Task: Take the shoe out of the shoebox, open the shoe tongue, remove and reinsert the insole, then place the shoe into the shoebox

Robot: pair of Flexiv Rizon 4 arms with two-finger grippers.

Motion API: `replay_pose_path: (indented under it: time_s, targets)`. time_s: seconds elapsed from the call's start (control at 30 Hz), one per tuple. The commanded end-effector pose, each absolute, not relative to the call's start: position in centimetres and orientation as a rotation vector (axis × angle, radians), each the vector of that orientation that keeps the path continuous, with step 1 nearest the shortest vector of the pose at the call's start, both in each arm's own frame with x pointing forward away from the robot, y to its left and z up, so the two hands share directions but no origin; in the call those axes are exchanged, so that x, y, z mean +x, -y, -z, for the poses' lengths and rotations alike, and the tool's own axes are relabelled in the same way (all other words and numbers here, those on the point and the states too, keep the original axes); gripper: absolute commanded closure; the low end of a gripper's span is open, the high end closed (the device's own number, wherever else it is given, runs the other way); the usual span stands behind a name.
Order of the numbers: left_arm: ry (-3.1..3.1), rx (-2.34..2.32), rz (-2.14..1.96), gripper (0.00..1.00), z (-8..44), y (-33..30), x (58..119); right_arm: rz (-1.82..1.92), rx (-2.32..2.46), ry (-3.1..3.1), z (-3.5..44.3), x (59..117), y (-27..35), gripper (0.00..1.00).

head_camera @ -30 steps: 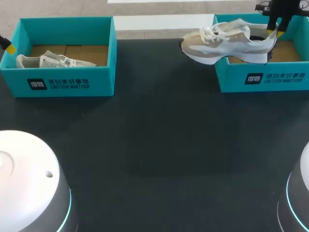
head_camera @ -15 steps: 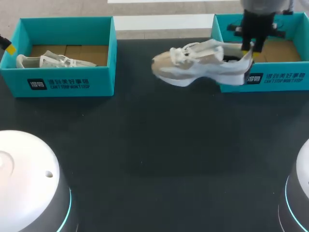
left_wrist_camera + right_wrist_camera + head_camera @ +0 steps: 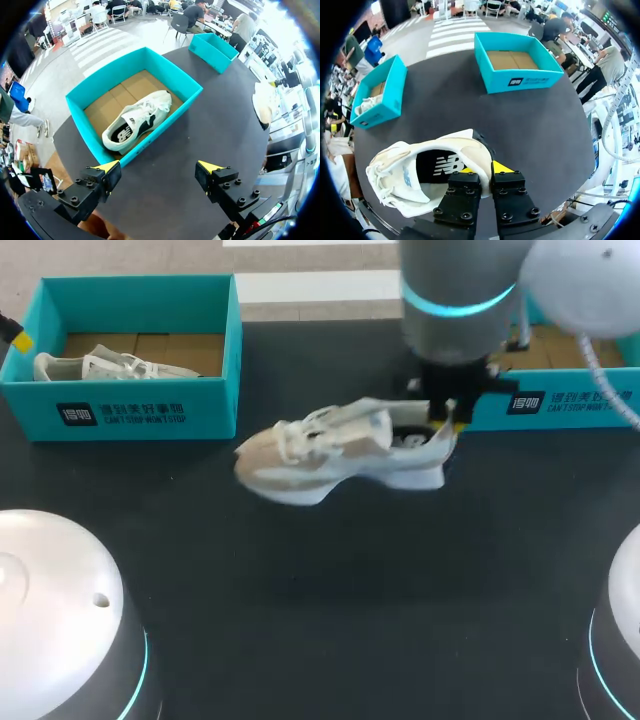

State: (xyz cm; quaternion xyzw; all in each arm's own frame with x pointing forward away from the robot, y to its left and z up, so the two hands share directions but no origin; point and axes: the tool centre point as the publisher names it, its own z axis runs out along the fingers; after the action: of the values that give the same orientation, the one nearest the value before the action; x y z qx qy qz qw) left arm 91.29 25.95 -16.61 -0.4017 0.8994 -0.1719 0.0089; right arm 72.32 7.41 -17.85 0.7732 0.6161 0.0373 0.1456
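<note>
The right gripper is clamped on the heel of the white-and-beige sneaker, holding it over the black table, just beside the empty right shoebox. The sneaker's long axis runs sideways, toe toward my left side, where the left gripper hangs open, well apart.

The dark surface carries two open teal boxes near its far edge, well apart: the left shoebox at one corner and the right shoebox at the other.
</note>
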Motion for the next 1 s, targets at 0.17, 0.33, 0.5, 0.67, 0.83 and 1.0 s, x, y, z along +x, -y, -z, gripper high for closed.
replay_pose_path:
  time_s: [0.17, 0.33, 0.5, 0.67, 0.83, 1.0]
  targets:
    - [-2.81, -1.254, 0.535, 0.0, 16.6, -26.0, 91.2, -0.081, 2.233, -1.748, 23.5, 72.2, -9.3, 1.0]
    - [-2.81, -1.254, 0.535, 0.0, 16.6, -26.0, 91.2, -0.048, 2.263, -1.731, 26.4, 72.6, -9.3, 1.0]
    - [-2.81, -1.254, 0.535, 0.0, 16.6, -26.0, 91.2, -0.028, 2.303, -1.681, 29.3, 72.6, -9.3, 1.0]
    - [-2.81, -1.254, 0.535, 0.0, 16.6, -26.0, 91.2, -0.022, 2.303, -1.674, 31.8, 73.0, -9.9, 1.0]
    - [-2.81, -1.254, 0.535, 0.0, 16.6, -26.0, 91.2, 0.024, 2.315, -1.663, 33.9, 73.0, -10.2, 1.0]
    - [-2.81, -1.254, 0.535, 0.0, 16.6, -26.0, 91.2, 0.018, 2.375, -1.633, 34.9, 73.0, -10.3, 1.0]
